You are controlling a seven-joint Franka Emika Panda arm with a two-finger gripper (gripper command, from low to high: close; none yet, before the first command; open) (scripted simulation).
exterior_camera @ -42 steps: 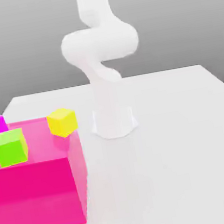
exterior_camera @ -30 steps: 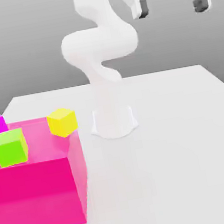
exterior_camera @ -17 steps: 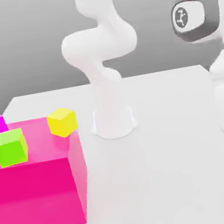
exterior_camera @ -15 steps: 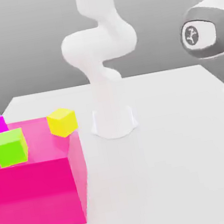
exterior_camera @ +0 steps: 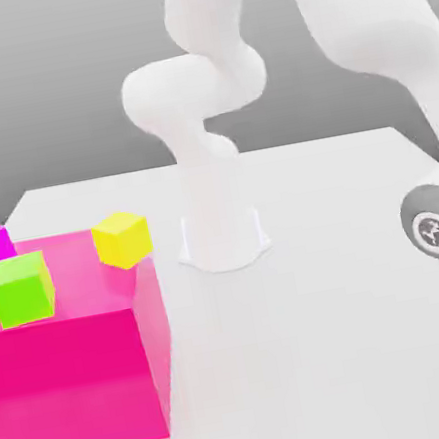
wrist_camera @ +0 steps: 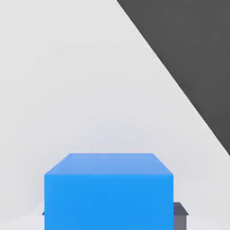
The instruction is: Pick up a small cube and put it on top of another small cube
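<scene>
My fingers [wrist_camera: 179, 211] sit on both sides of the small blue cube [wrist_camera: 108, 193], which rests on the white table [wrist_camera: 67, 90] near its edge. Table is plain and matte, dark floor [wrist_camera: 193, 54] past its edge. Grey backdrop [exterior_camera: 39, 93] behind.

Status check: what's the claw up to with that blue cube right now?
Claw down at the table's corner. Blue cube between its fingers; grip unconfirmed, cube on table. Nothing near it.
</scene>
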